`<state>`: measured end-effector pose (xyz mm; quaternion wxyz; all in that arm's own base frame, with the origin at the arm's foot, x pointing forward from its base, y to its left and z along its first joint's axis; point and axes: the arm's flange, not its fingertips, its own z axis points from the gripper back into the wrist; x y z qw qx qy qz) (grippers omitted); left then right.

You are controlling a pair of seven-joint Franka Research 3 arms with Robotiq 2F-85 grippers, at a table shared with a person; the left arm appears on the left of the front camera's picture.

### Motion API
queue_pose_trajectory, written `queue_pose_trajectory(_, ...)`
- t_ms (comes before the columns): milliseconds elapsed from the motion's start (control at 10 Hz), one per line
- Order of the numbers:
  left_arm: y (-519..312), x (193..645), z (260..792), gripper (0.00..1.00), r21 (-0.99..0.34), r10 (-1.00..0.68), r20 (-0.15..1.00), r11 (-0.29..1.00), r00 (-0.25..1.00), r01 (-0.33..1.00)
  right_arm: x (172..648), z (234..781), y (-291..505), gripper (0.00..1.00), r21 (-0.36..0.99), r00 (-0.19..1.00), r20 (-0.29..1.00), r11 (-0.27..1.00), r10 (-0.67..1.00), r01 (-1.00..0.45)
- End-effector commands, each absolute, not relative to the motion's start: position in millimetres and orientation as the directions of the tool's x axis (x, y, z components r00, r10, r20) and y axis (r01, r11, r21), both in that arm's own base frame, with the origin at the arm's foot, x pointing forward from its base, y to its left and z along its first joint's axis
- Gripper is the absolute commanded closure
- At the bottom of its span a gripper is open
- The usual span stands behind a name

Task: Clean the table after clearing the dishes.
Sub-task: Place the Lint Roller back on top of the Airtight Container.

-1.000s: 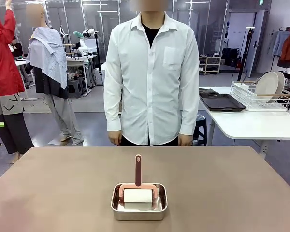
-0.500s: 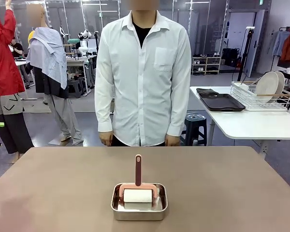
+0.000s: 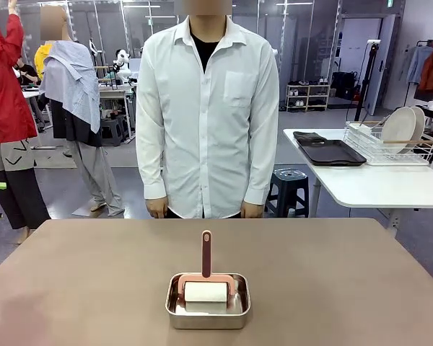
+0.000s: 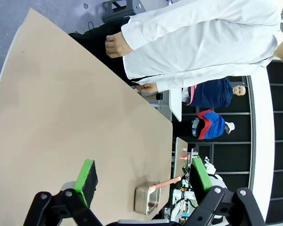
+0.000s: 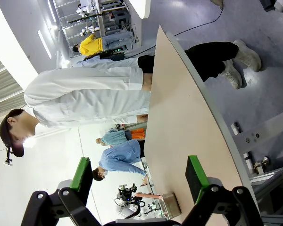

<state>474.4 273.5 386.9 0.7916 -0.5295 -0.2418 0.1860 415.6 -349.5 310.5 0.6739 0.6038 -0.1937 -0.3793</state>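
Observation:
The brown table [image 3: 94,274] spreads across the front view, with a person in a white shirt [image 3: 206,108] standing at its far edge, hands down. Near the front middle sits a small steel pan [image 3: 207,311] holding a roller [image 3: 206,288] with a white roll and an upright pink handle. The dishes [image 3: 400,126], round pale plates, stand in a wire rack on the white side table. My left gripper [image 4: 144,176] is open above the table [image 4: 61,117], the pan [image 4: 146,200] lying far beyond its green pads. My right gripper [image 5: 139,175] is open too, the pan [image 5: 170,205] far off.
A white side table [image 3: 368,184] at the right carries dark trays [image 3: 330,151] and the wire rack [image 3: 386,148]. A dark stool [image 3: 290,189] stands behind the brown table. Other people stand farther back on the left.
The person has stepped a little toward the picture's left. The pan, the roller and both grippers have stayed put.

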Motion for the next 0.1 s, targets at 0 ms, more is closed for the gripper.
queue_pose_trajectory(0,276.2,472.4,389.5,0.00,-0.933,0.551,0.179,0.357,0.815,-0.036,414.3,313.2,-346.3,0.00,0.959,0.633,-0.192,-0.005,-0.750,0.284)
